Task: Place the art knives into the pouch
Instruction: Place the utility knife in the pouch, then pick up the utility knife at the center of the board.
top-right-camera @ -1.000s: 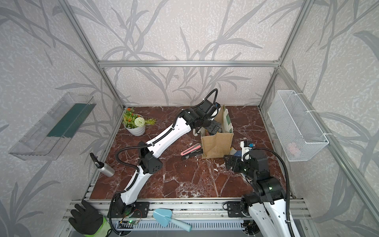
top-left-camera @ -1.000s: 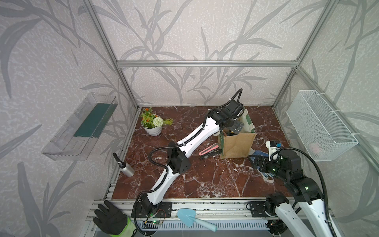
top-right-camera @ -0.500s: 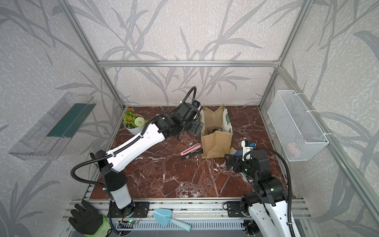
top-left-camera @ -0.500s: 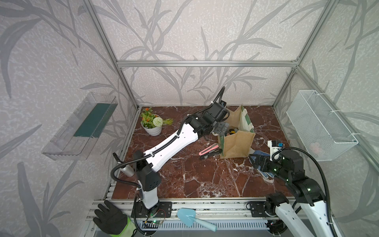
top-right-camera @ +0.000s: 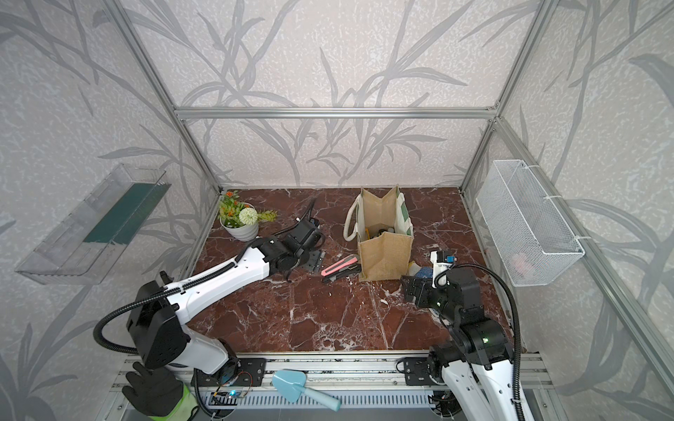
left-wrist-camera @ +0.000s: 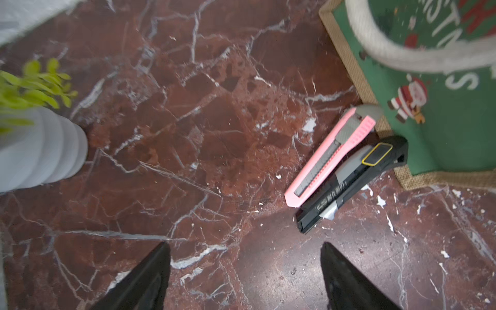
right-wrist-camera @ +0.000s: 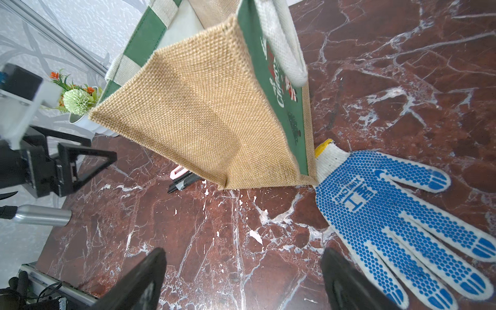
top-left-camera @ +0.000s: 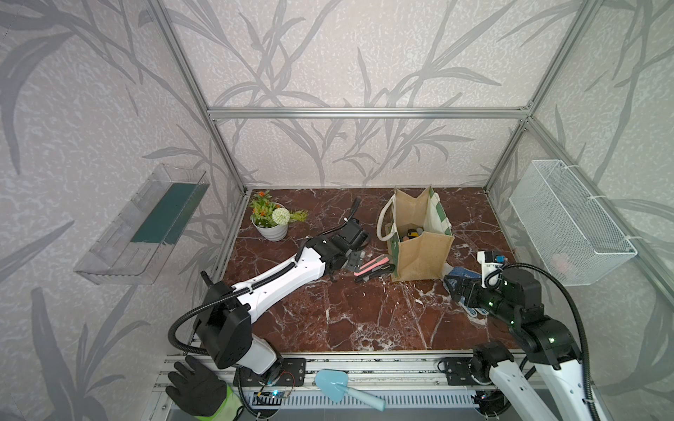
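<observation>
Two art knives lie side by side on the red marble, touching the foot of the pouch: a pink one (left-wrist-camera: 332, 155) (top-left-camera: 371, 263) and a black one (left-wrist-camera: 351, 182) (top-left-camera: 375, 273). The pouch (top-left-camera: 419, 248) (top-right-camera: 383, 251) (right-wrist-camera: 209, 112) stands upright and open, with small items inside that I cannot identify. My left gripper (left-wrist-camera: 244, 244) (top-left-camera: 355, 261) hangs low just left of the knives, open and empty. In front of the pouch's right corner, my right gripper (right-wrist-camera: 243, 251) (top-left-camera: 456, 288) is also open and empty.
A white glove with blue dots (right-wrist-camera: 389, 214) lies right of the pouch. A flower pot (top-left-camera: 271, 222) stands at the back left. A silver cylinder (right-wrist-camera: 40, 214) lies by the left edge. A wire basket (top-left-camera: 569, 222) hangs on the right wall, a clear shelf (top-left-camera: 146, 226) on the left.
My left arm has pulled back from above the pouch's opening and come down to the left beside the knives, its jaws slightly narrower. The right arm has stayed put.
</observation>
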Action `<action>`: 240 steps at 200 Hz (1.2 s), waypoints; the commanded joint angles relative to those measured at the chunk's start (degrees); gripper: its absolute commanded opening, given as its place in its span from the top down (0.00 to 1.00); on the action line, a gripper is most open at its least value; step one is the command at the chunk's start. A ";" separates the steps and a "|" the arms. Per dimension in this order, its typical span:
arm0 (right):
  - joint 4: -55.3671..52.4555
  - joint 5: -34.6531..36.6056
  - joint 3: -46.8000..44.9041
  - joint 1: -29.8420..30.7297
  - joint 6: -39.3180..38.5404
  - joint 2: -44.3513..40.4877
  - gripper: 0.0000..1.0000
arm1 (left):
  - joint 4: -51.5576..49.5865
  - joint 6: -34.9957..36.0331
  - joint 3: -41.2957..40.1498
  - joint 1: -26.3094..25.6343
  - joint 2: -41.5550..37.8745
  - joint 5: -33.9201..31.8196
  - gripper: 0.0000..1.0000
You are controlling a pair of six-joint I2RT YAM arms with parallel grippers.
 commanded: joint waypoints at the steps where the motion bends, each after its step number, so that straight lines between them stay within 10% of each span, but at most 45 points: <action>1: -0.75 0.68 1.07 -0.08 0.80 -0.47 0.09 | 4.39 0.10 -1.31 -0.24 2.01 4.03 0.16; 240: -4.48 3.31 1.76 -0.13 0.57 -0.42 0.09 | 2.51 6.31 19.20 -1.12 33.68 7.01 0.40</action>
